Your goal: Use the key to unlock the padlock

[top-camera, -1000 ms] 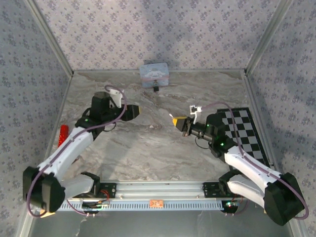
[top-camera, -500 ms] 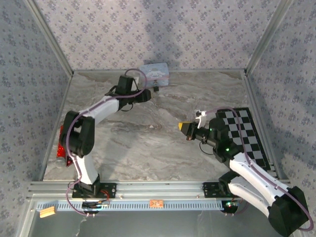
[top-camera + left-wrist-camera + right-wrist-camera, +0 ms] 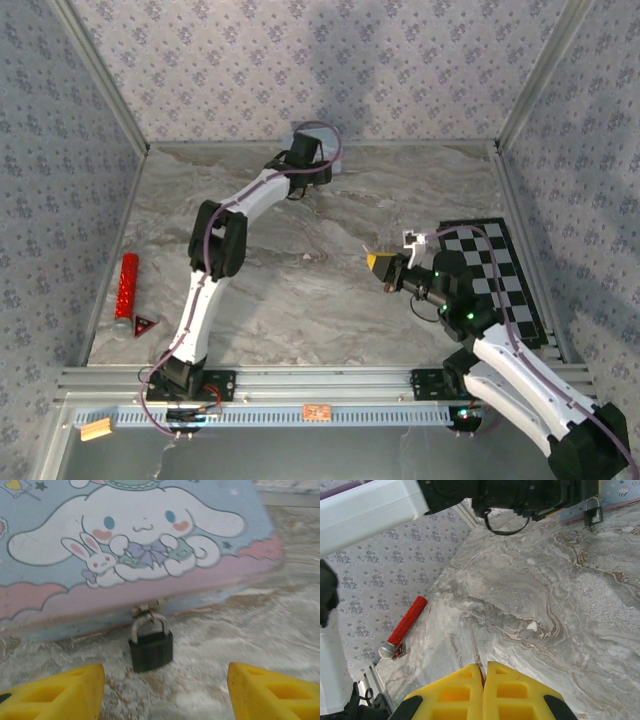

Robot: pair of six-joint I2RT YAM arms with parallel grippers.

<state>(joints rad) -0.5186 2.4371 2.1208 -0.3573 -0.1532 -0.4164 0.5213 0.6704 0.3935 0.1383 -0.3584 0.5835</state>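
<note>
At the far edge of the bench (image 3: 260,630), the padlock (image 3: 151,650) hangs by its shackle from the clasp of the pale blue cartoon tin (image 3: 135,545), its body lying on the marble. The left pincer (image 3: 165,692) stands wide just before it, touching nothing. Mid-bench, well apart, the right pincer (image 3: 484,690) is pressed tight on the key (image 3: 475,647), a thin sliver projecting from its tips.

The padlock (image 3: 150,650) hangs before the tin (image 3: 135,540) at the counter's (image 3: 300,300) far edge, with the left pincer (image 3: 165,692) just in front of it. The right pincer (image 3: 484,680), pinching the key (image 3: 475,650), sits to the right. A tube (image 3: 127,285) lies far left.
</note>
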